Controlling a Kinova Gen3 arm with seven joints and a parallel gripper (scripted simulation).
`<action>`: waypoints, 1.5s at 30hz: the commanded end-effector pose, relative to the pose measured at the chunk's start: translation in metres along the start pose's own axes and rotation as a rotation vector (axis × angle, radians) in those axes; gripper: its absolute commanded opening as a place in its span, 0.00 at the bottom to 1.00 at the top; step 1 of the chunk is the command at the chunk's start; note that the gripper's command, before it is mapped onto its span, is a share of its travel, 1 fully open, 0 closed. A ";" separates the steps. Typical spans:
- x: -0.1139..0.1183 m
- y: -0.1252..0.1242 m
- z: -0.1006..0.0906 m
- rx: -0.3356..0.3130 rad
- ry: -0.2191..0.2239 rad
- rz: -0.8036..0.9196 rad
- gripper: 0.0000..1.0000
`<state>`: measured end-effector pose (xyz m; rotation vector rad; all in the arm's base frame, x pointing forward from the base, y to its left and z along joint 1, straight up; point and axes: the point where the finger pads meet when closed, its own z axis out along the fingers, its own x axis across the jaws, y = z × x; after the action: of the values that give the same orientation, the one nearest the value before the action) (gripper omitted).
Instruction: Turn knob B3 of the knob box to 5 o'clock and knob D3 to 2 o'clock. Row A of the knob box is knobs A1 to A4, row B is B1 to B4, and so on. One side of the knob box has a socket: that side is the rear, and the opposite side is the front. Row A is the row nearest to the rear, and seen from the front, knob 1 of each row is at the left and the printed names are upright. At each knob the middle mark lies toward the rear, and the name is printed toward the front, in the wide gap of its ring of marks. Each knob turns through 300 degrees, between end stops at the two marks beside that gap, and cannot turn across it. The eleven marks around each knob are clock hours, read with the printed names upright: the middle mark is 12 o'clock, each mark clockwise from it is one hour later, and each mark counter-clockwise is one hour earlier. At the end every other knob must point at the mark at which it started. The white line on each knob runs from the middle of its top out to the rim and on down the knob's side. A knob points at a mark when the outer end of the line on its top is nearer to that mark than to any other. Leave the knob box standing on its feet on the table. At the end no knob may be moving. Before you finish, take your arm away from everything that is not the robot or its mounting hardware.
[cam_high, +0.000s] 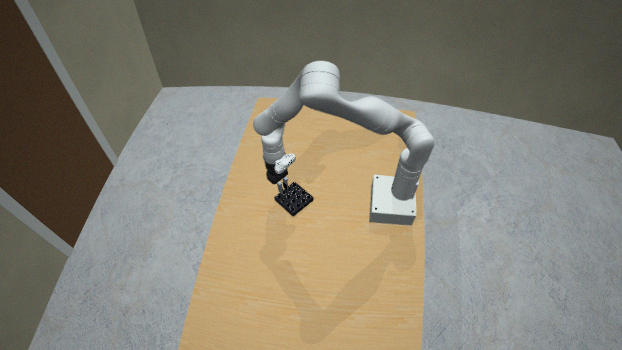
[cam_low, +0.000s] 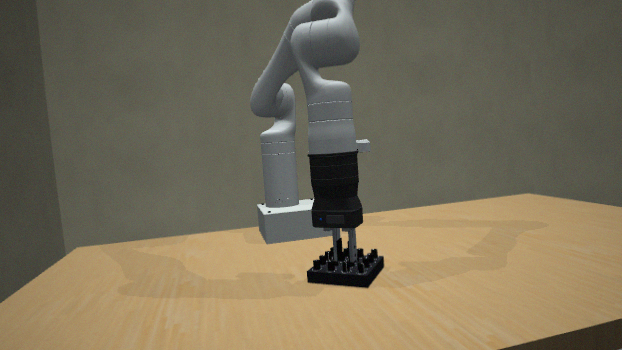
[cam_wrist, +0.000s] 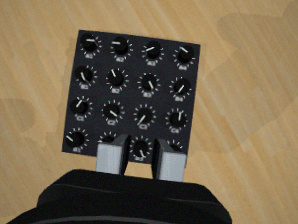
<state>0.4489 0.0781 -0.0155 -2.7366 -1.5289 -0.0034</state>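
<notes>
The black knob box (cam_wrist: 133, 92) stands on the wooden table, with four rows of four knobs. It also shows in the top view (cam_high: 294, 198) and the exterior view (cam_low: 346, 270). In the wrist view the printed names sit below the knobs, so row D is the nearest row. My gripper (cam_wrist: 141, 151) points straight down, its two grey fingers on either side of knob D3 (cam_wrist: 140, 147). The fingers stand partly open, and I cannot make out any contact with the knob. Knob B3 (cam_wrist: 149, 84) is free, two rows further back. The gripper also shows in the top and exterior views (cam_high: 283, 187) (cam_low: 345, 252).
The arm's grey base block (cam_high: 393, 200) stands on the table to the right of the box. Neighbouring knobs D2 (cam_wrist: 108, 139) and D4 (cam_wrist: 174, 147) lie partly hidden just outside the fingers.
</notes>
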 end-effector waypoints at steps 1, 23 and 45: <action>0.000 0.000 0.001 0.000 0.000 0.001 0.46; 0.000 0.000 0.012 0.000 0.000 0.001 0.46; 0.000 0.000 0.012 0.000 0.000 0.001 0.46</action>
<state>0.4484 0.0777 -0.0280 -2.7369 -1.5281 -0.0007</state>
